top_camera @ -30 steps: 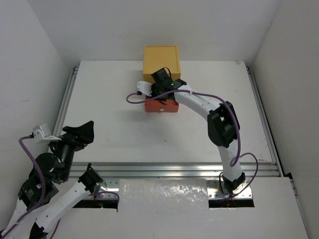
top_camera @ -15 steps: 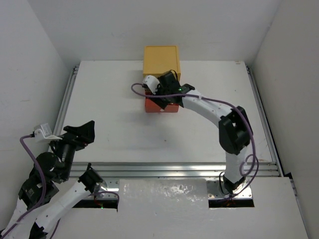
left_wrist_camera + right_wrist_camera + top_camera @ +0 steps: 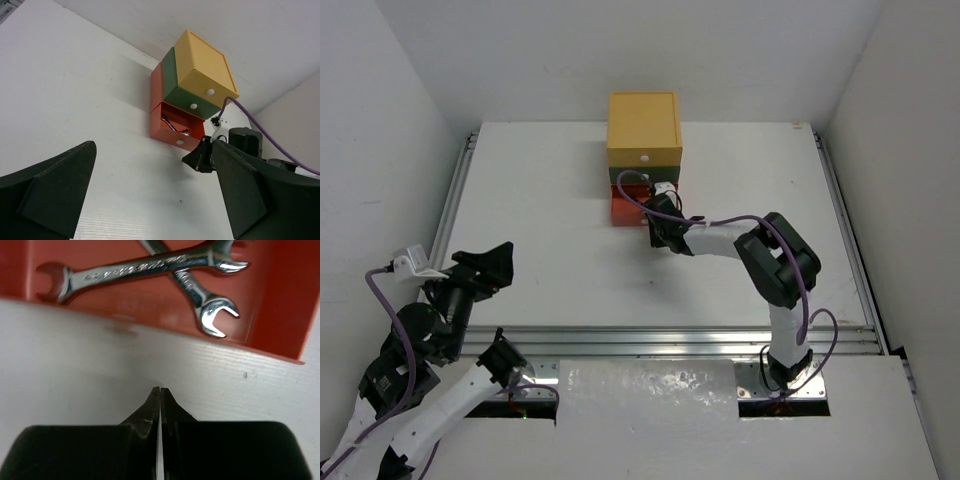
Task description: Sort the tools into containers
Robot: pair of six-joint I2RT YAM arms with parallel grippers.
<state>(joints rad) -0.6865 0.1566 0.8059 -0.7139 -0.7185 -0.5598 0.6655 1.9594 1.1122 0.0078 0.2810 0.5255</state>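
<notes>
Two silver wrenches [image 3: 140, 265] [image 3: 205, 305] lie crossed inside the red drawer [image 3: 280, 300], which is pulled out at the bottom of the small chest. Above it sit the green drawer [image 3: 175, 87] and the yellow drawer [image 3: 205, 67], both pushed in, each with a white knob. My right gripper [image 3: 160, 390] is shut and empty, its tips low over the white table just in front of the red drawer's front wall [image 3: 625, 215]. In the top view that right gripper [image 3: 658, 228] is by the drawer's right corner. My left gripper [image 3: 150, 195] stands open and empty, far back at the near left [image 3: 485, 265].
The chest [image 3: 643, 120] stands at the back centre of the white table [image 3: 550, 220]. Metal rails [image 3: 670, 340] run along the near edge and the left side. White walls close in the left, back and right. A purple cable [image 3: 630, 195] loops over the red drawer.
My right gripper has pulled back from over the red drawer, dropped down in front of it and shut. The left arm has hardly moved.
</notes>
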